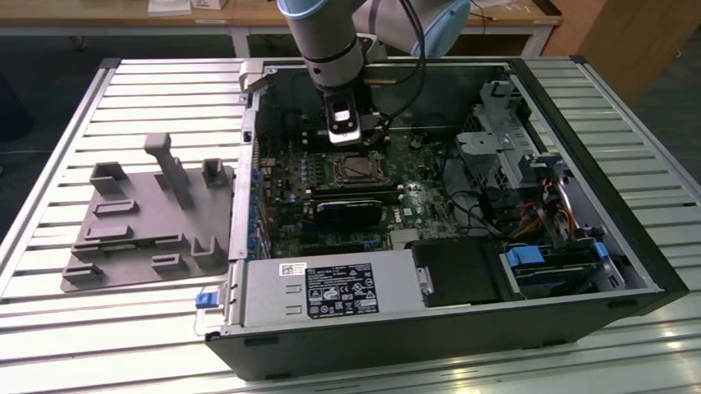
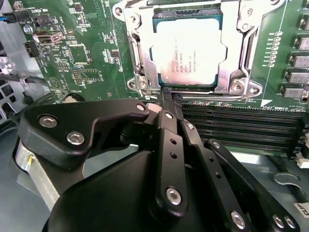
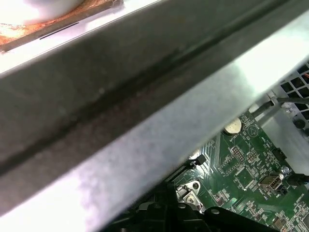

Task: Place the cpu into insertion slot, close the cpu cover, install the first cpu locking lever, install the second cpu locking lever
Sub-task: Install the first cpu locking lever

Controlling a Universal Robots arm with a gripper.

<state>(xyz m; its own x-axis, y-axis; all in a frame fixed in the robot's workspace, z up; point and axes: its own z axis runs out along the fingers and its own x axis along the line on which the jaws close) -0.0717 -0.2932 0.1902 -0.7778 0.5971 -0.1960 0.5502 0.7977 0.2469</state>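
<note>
The gripper point(image 2: 166, 101) has its fingers pressed together, tips right at the near edge of the cpu cover point(image 2: 231, 83), low inside the open computer case point(image 1: 613, 271). Just beyond, the cpu point(image 2: 188, 50) sits in the insertion slot point(image 1: 337, 168) near the motherboard's point(image 2: 87, 53) middle, cover down over it. I'd say it's at the lever stage, which calls for a firm push to hook a locking lever point(image 2: 139, 60); whether either is latched I can't tell.

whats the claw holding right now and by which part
Nothing that shows: the claw looks shut, tips at the edge of the cpu cover, with the cpu seated beneath.
</note>
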